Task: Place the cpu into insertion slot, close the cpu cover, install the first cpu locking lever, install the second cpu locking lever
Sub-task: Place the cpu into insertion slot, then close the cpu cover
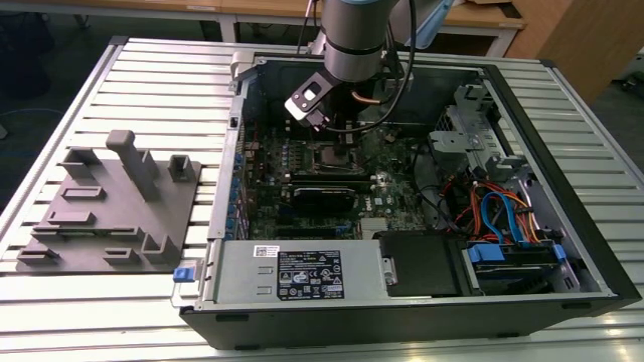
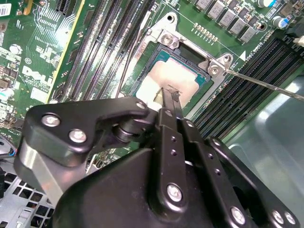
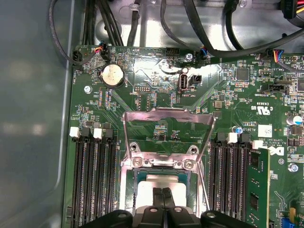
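A slatted table [image 1: 131,83] is seen under everything, and on it an open black case [image 1: 403,320] is laid on its side. The arm [image 1: 354,38] is lowered into the case from above, with a wrist camera [image 1: 310,98] carried just above the pincer. Well away from the pincer, towards the exterior view's left and outside the case, a grey fixture [image 1: 111,219] is set on the table. A grey power supply [image 1: 241,264] is fitted along the case wall, well apart from the pincer.

The green board [image 3: 228,90] is spread beneath the pincer. Long black memory slots [image 3: 95,180] are ranged on both sides of the pincer, near it but apart from it.

Just beyond the pincer tips the cover [image 3: 166,113] is seen swung up and open on its hinge, so that the board is visible through its window. The insertion slot [image 2: 190,53] is found directly under the pincer tips, and the cpu [image 2: 178,76] is already seated in it, lying flat with its silvery top facing up. A thin lever [image 2: 266,85] is seen reaching out from a corner of the slot, off to one side of the pincer.

In both wrist views the pincer [image 2: 168,94] [image 3: 163,190] is drawn narrow, its two fingers [image 2: 176,107] pressed together with nothing gripped between them. The tips are held over the middle of the cpu; whether it is touched cannot be told.
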You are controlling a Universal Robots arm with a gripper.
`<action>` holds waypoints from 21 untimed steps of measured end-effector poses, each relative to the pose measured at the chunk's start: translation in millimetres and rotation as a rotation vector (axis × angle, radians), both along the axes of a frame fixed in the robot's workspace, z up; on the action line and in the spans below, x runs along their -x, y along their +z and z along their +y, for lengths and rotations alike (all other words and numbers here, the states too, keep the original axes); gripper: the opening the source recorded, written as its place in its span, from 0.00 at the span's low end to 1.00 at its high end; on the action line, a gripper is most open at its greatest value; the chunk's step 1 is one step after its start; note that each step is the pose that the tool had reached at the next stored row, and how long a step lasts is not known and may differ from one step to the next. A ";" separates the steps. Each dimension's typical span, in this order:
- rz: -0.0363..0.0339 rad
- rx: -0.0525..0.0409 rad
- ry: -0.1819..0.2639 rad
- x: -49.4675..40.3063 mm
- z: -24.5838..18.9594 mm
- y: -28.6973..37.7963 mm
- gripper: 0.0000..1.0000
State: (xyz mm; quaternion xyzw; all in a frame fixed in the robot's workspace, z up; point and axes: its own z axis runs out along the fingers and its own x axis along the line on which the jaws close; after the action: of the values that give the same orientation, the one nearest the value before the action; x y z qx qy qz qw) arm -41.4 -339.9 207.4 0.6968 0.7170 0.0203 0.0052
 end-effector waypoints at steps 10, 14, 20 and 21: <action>0.0000 0.0001 0.000 0.0 0.0 0.3 0.10; 0.0000 0.0000 0.000 0.0 0.0 0.3 0.10; 0.0093 0.0012 0.000 -1.6 0.0 0.4 0.10; 0.0108 0.0015 0.000 -1.7 0.0 0.4 0.10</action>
State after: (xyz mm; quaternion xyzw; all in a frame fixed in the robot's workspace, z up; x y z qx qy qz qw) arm -39.7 -339.9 207.9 0.6969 0.7170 0.0159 0.0018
